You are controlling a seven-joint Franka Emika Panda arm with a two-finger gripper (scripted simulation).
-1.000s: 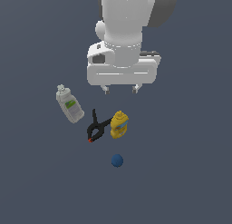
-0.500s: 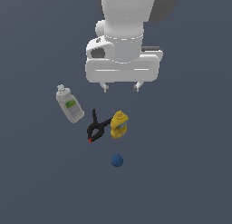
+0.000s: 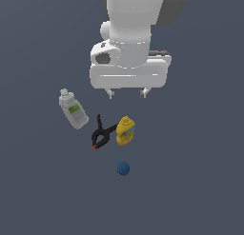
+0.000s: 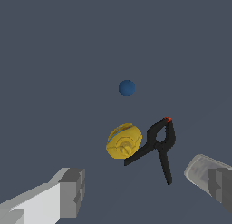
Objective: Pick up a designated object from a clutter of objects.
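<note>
The designated object, a small dark-blue ball (image 3: 123,168) (image 4: 127,88), lies alone on the grey floor, nearest the front of the exterior view. Behind it stands the yellow bottle (image 3: 125,130) (image 4: 124,141), with the black clamp (image 3: 102,132) (image 4: 158,146) touching its side. A grey-white bottle with a green label (image 3: 73,109) (image 4: 202,171) lies further to the exterior view's left. My gripper (image 3: 127,93) (image 4: 145,191) hangs open and empty above the floor, behind the yellow bottle and well away from the ball.
The floor is a plain dark grey surface with no edges in view. The white arm fills the upper middle of the exterior view.
The gripper has crept slightly toward the clutter and lower. The objects have not moved.
</note>
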